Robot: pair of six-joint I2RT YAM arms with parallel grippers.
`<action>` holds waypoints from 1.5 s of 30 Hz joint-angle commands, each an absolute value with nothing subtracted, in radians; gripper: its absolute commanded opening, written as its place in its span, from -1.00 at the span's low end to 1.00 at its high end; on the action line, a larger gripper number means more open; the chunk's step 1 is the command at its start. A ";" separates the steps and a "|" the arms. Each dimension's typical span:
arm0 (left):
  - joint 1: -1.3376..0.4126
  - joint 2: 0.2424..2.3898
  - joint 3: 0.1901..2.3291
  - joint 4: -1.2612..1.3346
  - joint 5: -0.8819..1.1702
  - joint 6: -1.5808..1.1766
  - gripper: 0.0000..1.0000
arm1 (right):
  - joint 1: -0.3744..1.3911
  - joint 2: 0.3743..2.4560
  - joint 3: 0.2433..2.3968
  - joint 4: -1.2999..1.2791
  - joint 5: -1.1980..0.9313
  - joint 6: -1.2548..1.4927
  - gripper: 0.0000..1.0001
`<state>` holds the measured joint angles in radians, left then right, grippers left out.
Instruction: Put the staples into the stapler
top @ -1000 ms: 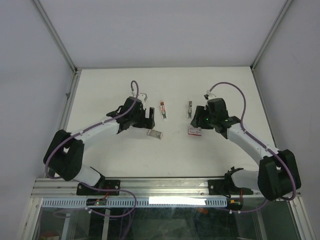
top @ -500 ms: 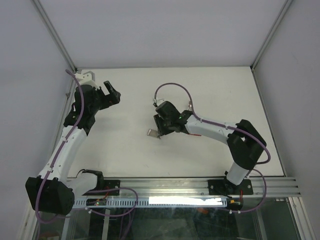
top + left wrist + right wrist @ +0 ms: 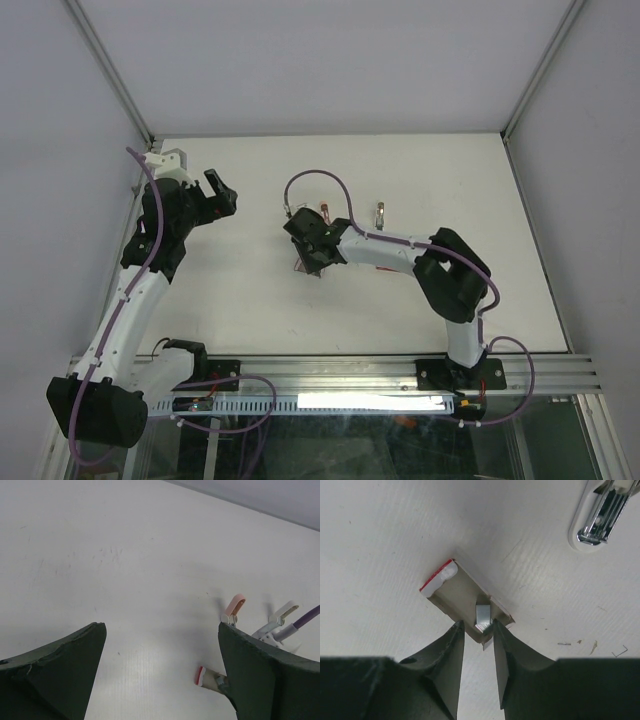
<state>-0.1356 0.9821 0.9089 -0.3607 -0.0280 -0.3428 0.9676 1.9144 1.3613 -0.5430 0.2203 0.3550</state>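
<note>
The staples box (image 3: 460, 597) lies open on the table as a tan cardboard tray with a red and white end. A silver strip of staples (image 3: 483, 616) lies inside it. My right gripper (image 3: 476, 626) is low over the tray's near end, its jaws a narrow gap apart, with the strip just ahead between the tips. In the top view it (image 3: 312, 252) covers most of the box (image 3: 299, 268). The stapler (image 3: 599, 515) lies open with its chrome channel up. My left gripper (image 3: 222, 193) is raised at the far left, open and empty (image 3: 161, 630).
A pink stapler piece (image 3: 327, 212) and a metal piece (image 3: 381, 213) lie side by side behind the right gripper. The left wrist view shows the box (image 3: 209, 678), the pink piece (image 3: 235, 605) and a purple cable (image 3: 307, 617). A few loose staples (image 3: 619, 652) lie near the box.
The left arm swung from the table's middle to the far left and lifted. The right arm reached across from the right to the box and has edged further left onto it.
</note>
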 commanded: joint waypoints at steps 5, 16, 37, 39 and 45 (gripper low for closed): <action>-0.125 0.963 0.905 -0.339 -0.050 -0.314 0.98 | 0.976 1.967 1.464 -0.552 0.260 0.331 -0.40; -0.124 0.969 0.905 -0.339 -0.049 -0.317 0.98 | 0.977 1.991 1.468 -0.556 0.271 0.327 -0.48; -0.126 0.960 0.902 -0.339 -0.049 -0.317 0.97 | 0.996 2.041 1.511 -0.585 0.317 0.331 -0.53; -0.125 0.959 0.901 -0.339 -0.049 -0.318 0.98 | 0.997 2.047 1.518 -0.587 0.320 0.331 -0.52; -0.126 0.959 0.902 -0.339 -0.046 -0.320 0.98 | 0.999 2.062 1.538 -0.597 0.334 0.334 -0.49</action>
<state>-0.1356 0.9810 0.9012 -0.3683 -0.0288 -0.3386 0.9924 2.0506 1.4860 -0.5999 0.2943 0.3340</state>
